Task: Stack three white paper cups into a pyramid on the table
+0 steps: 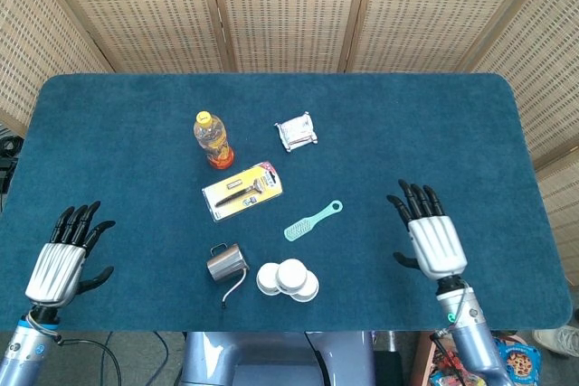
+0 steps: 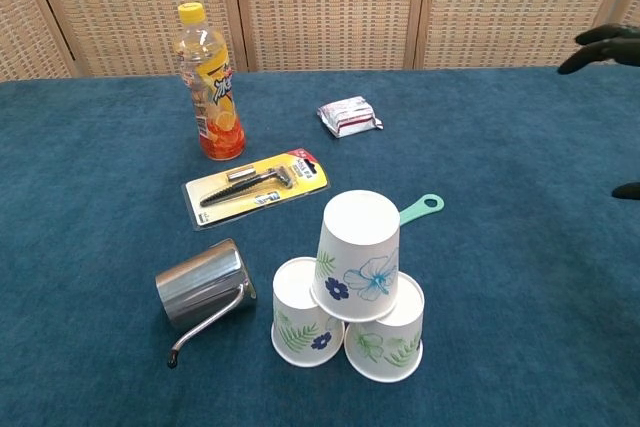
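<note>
The fingers of the right hand (image 1: 432, 240) are spread apart and hold nothing; the hand hovers over the table (image 1: 452, 133) near its front edge, toward the right side, well apart from the cups. In the chest view only its dark fingertips (image 2: 600, 42) show at the right border. The left hand (image 1: 63, 259) also has its fingers spread and empty, near the front left corner of the table.

The three paper cups (image 2: 350, 287) stand upside down close to the middle of the front edge. Two of them sit side by side, touching, and the third one (image 2: 357, 255) rests on top, across both. It looks a little tilted, leaning toward the camera. So the pyramid seems already built, and the task is probably finished.

Such cups are judged to be very light and thin; they would crush under a strong squeeze and tip over from a small push. If the top cup needs correction, it is better to take it softly by the side wall, near the upper closed end, with the thumb against the other fingers.

Just left of the cups lies a small metal pitcher (image 2: 203, 287) on its side. Behind the cups is a green brush (image 1: 312, 221), partly hidden in the chest view.
</note>
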`<state>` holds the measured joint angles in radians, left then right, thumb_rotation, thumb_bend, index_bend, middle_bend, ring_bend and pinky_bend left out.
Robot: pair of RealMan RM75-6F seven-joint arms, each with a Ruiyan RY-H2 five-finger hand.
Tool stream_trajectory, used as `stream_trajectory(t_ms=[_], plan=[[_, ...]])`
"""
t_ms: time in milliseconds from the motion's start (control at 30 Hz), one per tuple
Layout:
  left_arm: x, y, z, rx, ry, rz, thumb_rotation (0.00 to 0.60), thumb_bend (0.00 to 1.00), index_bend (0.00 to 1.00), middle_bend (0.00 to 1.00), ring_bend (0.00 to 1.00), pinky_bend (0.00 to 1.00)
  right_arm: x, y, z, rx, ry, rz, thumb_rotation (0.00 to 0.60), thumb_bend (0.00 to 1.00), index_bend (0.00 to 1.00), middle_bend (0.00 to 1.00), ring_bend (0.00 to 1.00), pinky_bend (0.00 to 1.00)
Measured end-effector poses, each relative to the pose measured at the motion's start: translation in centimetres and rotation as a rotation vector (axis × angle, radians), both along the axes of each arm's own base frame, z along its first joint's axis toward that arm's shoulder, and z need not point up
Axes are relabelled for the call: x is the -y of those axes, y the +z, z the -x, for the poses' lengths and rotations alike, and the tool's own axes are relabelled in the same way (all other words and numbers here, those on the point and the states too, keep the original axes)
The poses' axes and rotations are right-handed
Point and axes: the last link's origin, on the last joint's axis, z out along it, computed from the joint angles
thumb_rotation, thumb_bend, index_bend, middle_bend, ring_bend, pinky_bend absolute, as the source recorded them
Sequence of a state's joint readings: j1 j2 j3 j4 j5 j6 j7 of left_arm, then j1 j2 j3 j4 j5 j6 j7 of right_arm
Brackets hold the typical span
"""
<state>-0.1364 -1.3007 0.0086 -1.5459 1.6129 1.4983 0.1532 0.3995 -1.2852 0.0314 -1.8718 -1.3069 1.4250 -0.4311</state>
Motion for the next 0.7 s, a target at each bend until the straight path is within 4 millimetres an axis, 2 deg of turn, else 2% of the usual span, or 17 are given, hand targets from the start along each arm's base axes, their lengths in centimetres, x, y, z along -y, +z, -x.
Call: stream_trajectory(t_ms=[200, 333, 700], plan=[[0.1, 0.7, 0.4, -0.010, 0.026, -0.013, 0.600, 0.23, 0.14, 0.00, 0.00, 0.00, -1.7, 1.3, 4.3, -0.004, -0.027, 0.079, 0.600, 0.08, 0.17, 0.00, 0.00, 0.00], [0.1, 1.4, 0.8, -0.023, 0.046, -0.023, 0.600, 0.23, 0.10, 0.00, 0.00, 0.00, -2.5, 1.7, 5.6, 0.008, -0.039, 0.101, 0.600, 0.08, 0.17, 0.00, 0.00, 0.00], [0.3, 2.9, 2.0, -0.056, 0.076, -0.048, 0.600, 0.22, 0.10, 0.00, 0.00, 0.00, -3.4, 2.2, 8.3, 0.041, -0.077, 0.129, 0.600, 0.08, 0.17, 0.00, 0.00, 0.00]])
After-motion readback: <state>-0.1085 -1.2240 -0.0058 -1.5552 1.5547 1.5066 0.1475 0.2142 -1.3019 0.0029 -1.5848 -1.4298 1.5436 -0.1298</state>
